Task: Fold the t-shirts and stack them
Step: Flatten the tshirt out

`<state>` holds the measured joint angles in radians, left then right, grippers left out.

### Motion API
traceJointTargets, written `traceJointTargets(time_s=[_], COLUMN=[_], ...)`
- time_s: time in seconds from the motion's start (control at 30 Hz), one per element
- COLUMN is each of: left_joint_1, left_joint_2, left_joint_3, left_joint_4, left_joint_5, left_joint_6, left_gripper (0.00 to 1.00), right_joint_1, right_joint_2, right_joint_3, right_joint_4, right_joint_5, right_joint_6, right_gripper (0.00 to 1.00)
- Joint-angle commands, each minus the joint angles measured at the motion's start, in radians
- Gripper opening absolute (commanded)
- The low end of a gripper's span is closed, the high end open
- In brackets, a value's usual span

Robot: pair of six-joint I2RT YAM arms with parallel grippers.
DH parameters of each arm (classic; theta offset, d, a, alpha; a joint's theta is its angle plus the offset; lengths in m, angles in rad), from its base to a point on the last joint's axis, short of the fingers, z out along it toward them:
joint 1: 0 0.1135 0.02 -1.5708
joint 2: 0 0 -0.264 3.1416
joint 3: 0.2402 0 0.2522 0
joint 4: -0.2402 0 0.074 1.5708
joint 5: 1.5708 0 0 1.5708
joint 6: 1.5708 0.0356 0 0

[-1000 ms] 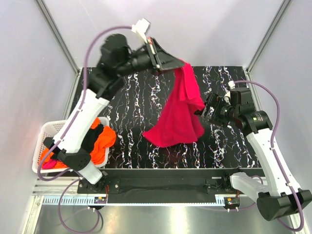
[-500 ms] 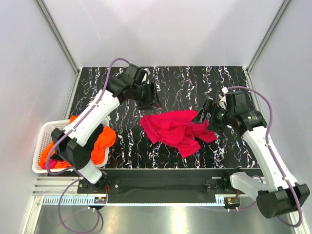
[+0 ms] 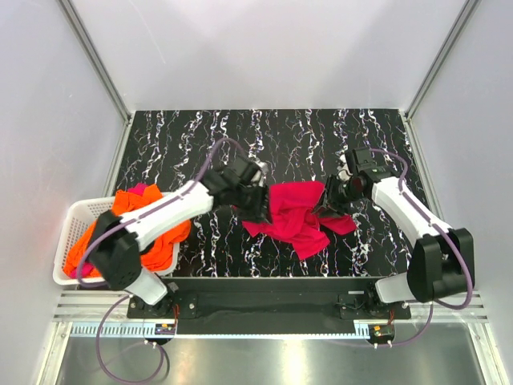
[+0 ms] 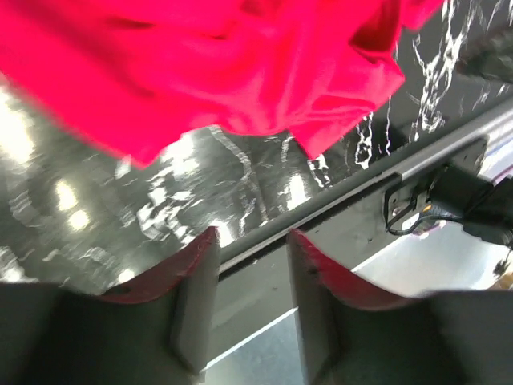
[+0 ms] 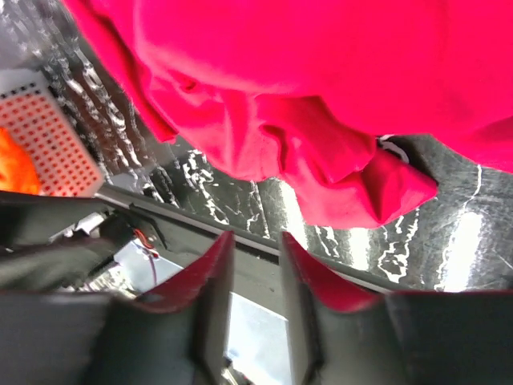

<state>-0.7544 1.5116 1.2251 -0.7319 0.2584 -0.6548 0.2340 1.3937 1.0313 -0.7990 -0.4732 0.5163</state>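
A magenta-red t-shirt (image 3: 298,215) lies crumpled in the middle of the black marbled table (image 3: 192,136). My left gripper (image 3: 256,205) is low at the shirt's left edge, and my right gripper (image 3: 329,200) is low at its right side. In the left wrist view the left gripper (image 4: 252,237) stands open with nothing between its fingers, and the t-shirt (image 4: 216,64) lies just beyond the tips. In the right wrist view the right gripper (image 5: 255,239) shows a narrow empty gap, with the t-shirt (image 5: 304,96) ahead of it. Orange t-shirts (image 3: 128,202) fill the basket.
A white slatted basket (image 3: 67,234) stands at the table's left front edge, and its corner (image 5: 42,132) shows in the right wrist view. A metal rail (image 3: 272,281) runs along the table's near edge, just in front of the shirt.
My left gripper opened and let the magenta-red t-shirt drop from hanging into a heap, then came down to its left edge. My right gripper moved in and its jaws narrowed.
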Motion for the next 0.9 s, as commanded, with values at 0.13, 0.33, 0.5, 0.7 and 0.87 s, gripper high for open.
traceJointTargets(time_s=[0.13,0.33,0.5,0.7,0.87], left_joint_1=[-0.164,-0.227,-0.23,-0.232,-0.232], left_joint_2=[0.24,0.357,0.45,0.506,0.539], left_joint_3=[0.183,0.278,0.323,0.34,0.338], left_joint_4=[0.184,0.149,0.131,0.115,0.104], left_joint_5=[-0.169,-0.215,-0.254,-0.308,-0.306], left_joint_6=[0.087,0.126,0.13,0.132,0.129], left_gripper=[0.59,0.57,0.53,0.53,0.46], right_joint_1=[0.005,0.004,0.004,0.004,0.004], right_joint_2=[0.048,0.079,0.116,0.139,0.163], right_joint_3=[-0.051,-0.06,-0.068,-0.086,-0.093], right_joint_4=[0.017,0.015,0.044,0.101,0.164], right_joint_5=[0.071,0.127,0.133,0.119,0.105], right_joint_6=[-0.068,-0.114,-0.124,-0.114,-0.09], right_gripper=[0.4,0.47,0.48,0.49,0.48])
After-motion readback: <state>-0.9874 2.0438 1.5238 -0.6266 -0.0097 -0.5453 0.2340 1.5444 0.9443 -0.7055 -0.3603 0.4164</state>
